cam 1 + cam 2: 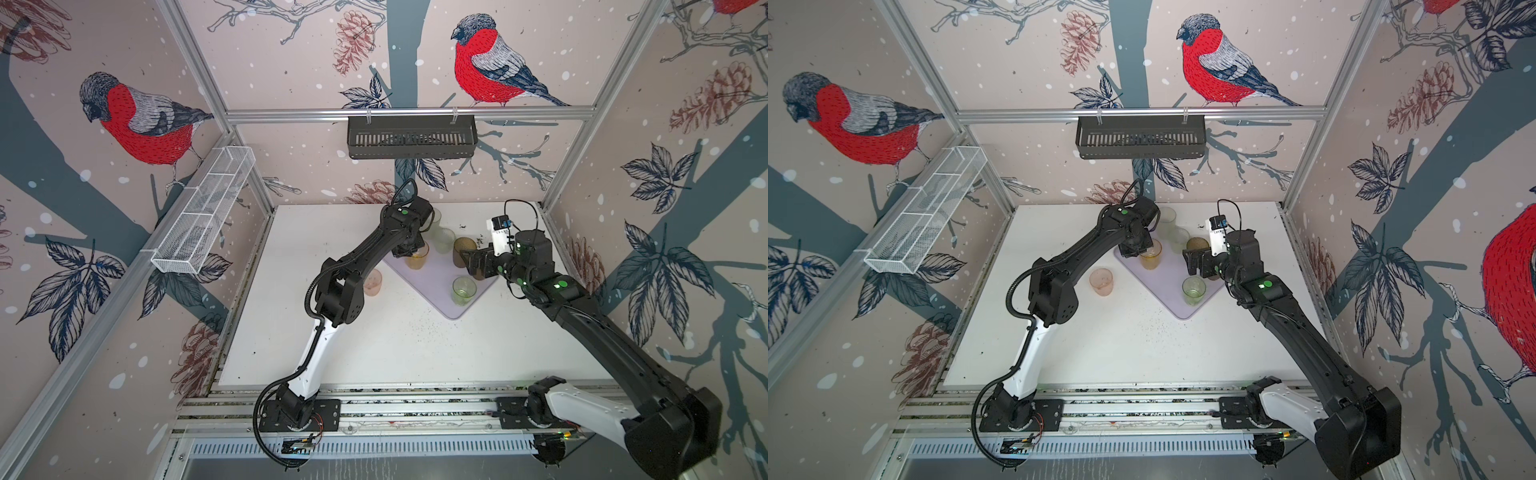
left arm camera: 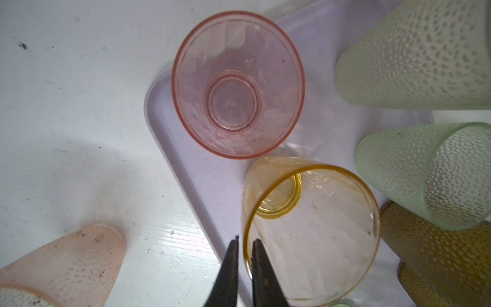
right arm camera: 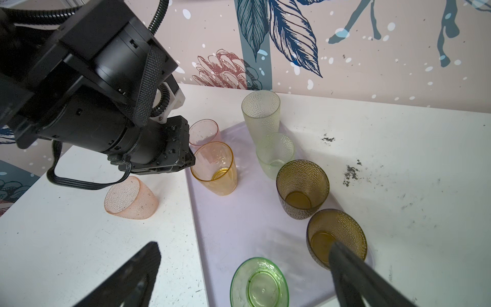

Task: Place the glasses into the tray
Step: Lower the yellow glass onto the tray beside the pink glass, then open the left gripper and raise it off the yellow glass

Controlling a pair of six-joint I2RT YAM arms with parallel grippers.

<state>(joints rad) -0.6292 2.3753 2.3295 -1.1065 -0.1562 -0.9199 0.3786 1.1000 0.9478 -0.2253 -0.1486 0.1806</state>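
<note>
The lilac tray [image 1: 436, 282] [image 3: 239, 226] lies at the back of the white table. Standing on it are an amber glass [image 2: 310, 239] [image 1: 417, 259], a pink glass [image 2: 237, 85], two frosted pale glasses [image 3: 261, 111] [image 3: 275, 154], two brown glasses [image 3: 301, 186] [image 3: 336, 236] and a green glass [image 3: 259, 284] [image 1: 463, 291]. Another pink glass [image 1: 372, 282] [image 3: 130, 199] stands on the table left of the tray. My left gripper [image 2: 245, 243] [image 1: 409, 249] straddles the amber glass's rim, its jaws barely apart. My right gripper [image 3: 244, 247] [image 1: 471, 259] hangs wide open over the tray by the green glass, holding nothing.
A black slatted basket [image 1: 411, 137] hangs on the back rail. A white wire basket [image 1: 203, 212] hangs on the left rail. Dark specks [image 3: 350, 172] dot the table right of the tray. The left arm's wrist [image 3: 106, 106] looms over the tray's left edge.
</note>
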